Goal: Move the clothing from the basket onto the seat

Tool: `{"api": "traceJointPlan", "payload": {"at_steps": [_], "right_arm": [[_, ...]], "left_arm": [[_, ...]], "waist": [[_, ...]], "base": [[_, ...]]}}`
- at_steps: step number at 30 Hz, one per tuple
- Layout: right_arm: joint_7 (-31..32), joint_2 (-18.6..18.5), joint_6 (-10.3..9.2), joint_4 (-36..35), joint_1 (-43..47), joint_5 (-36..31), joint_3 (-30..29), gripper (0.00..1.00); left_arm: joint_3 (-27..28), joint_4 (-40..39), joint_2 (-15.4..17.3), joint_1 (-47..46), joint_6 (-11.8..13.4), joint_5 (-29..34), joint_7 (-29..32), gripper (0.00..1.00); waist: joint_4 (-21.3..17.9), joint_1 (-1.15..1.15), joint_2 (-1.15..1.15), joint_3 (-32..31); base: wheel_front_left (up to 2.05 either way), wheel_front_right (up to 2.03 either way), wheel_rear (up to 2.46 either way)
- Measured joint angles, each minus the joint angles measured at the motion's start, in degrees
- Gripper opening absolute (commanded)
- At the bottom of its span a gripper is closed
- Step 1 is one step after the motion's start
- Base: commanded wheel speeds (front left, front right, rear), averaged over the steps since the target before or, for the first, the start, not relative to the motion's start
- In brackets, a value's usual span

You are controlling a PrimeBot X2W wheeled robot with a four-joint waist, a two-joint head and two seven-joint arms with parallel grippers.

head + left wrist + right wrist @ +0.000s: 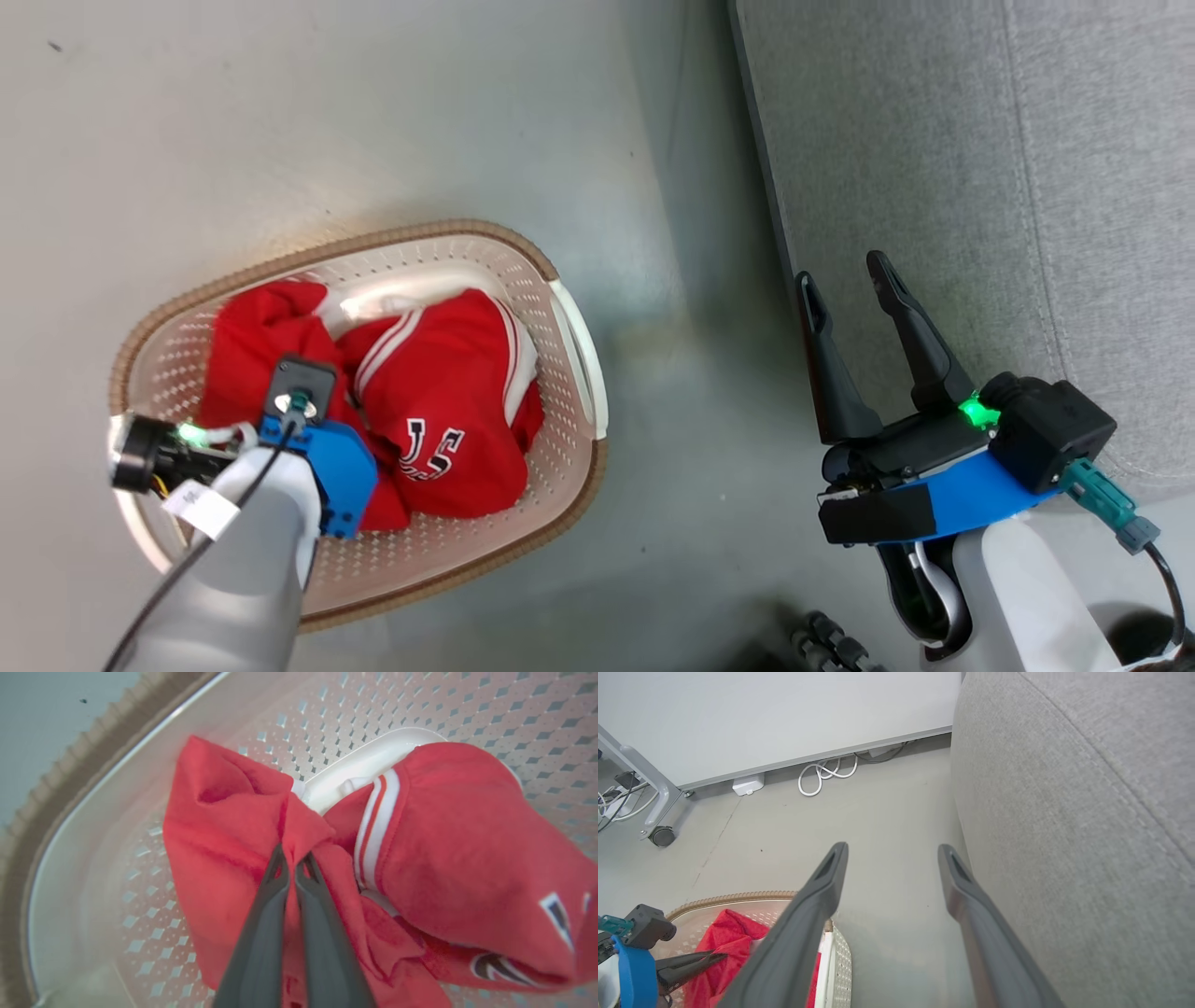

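The cream basket (569,327) with a brown rim stands on the floor at the left. Two pieces of red clothing lie in it: a plain red shirt (219,826) and a red jersey (467,858) with white stripes and dark lettering. My left gripper (294,856) reaches down into the basket and is shut on a raised fold of the plain shirt. In the head view its wrist (299,401) covers the fingers. My right gripper (842,271) hangs open and empty at the left edge of the grey seat (934,168), well to the right of the basket.
Bare grey floor (691,373) lies between the basket and the seat. Along the far wall are a coiled white cable (826,772), a small white box (748,784) and a metal leg on a caster (661,835). Part of my own base (831,644) shows at the bottom.
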Motion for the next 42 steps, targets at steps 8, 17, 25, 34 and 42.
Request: {"api": "traceJointPlan", "payload": {"at_steps": [8, 17, 25, 34, 42], "right_arm": [[0.00, 0.02, 0.00, 1.71, 0.65, -1.63, -0.13, 1.00], [0.00, 0.03, 0.00, 4.30, 3.49, -3.74, -1.22, 1.00], [0.00, 0.03, 0.01, 6.27, 6.25, -5.10, -1.82, 1.00], [0.00, 0.02, 0.00, 7.99, 9.36, -5.94, -3.10, 1.00], [0.01, 0.03, 0.01, 8.90, 11.23, -6.04, -2.72, 1.00]], "left_arm": [[0.01, -0.54, -2.68, 4.02, -1.94, -2.00, -1.76, 0.00], [-0.27, -5.32, -4.83, 9.87, -3.53, -3.98, -2.43, 0.00], [-0.48, -11.79, -5.70, 16.01, -5.04, -5.53, -2.44, 0.00], [-1.70, -18.04, -6.32, 19.62, -7.45, -6.94, -2.45, 0.00], [-3.91, -23.91, -6.57, 20.24, -8.98, -8.18, -2.44, 0.00]], "waist": [[1.96, 0.00, 0.00, -6.30], [5.32, -0.01, 0.00, -15.66], [8.94, -0.01, 0.00, -24.20], [13.02, -0.02, 0.00, -32.07], [15.66, -0.01, 0.00, -37.39]], "base": [[0.00, 0.00, 0.00], [0.00, 0.00, 0.00], [0.00, 0.00, 0.00], [0.00, 0.00, 0.00], [0.00, 0.00, 0.00]]}}
